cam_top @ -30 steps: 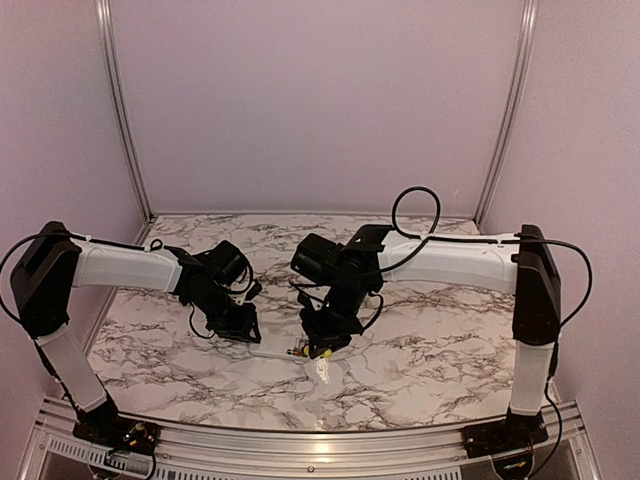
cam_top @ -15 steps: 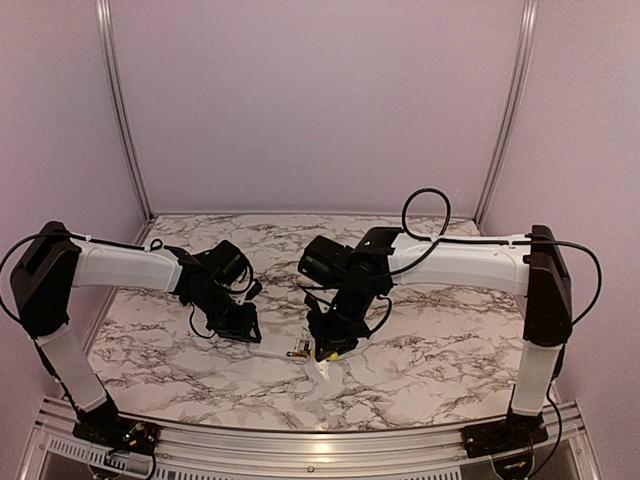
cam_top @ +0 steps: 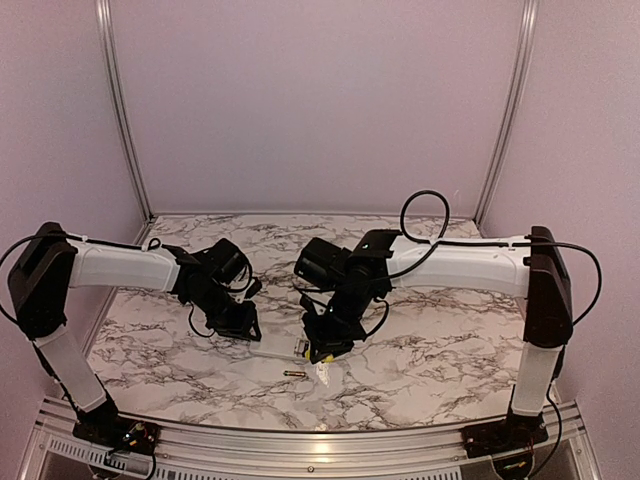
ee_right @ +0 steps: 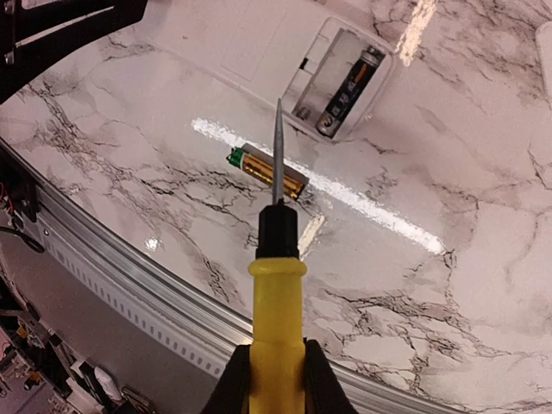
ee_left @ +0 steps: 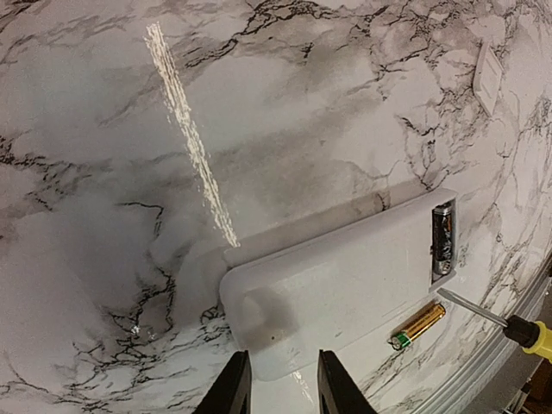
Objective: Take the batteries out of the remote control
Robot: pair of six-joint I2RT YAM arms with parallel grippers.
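Nearest the front rail, the yellow-handled screwdriver (ee_right: 277,302) is clenched in the right gripper (ee_right: 276,379), tip pointed over the coppery-gold battery (ee_right: 268,172), which is lying loose on the marble table (ee_left: 129,129) just beside the remote control (ee_left: 336,293). The dark battery (ee_left: 442,240) is seated in the open recess at that end; the opposite end lies loose beneath the open jaws of the left gripper (ee_left: 283,379). Further out, well apart, a white cover piece (ee_left: 488,78) is seen flat.

marble tabletop (cam_top: 450,352), lilac walls (cam_top: 320,110), metal posts (cam_top: 120,100)
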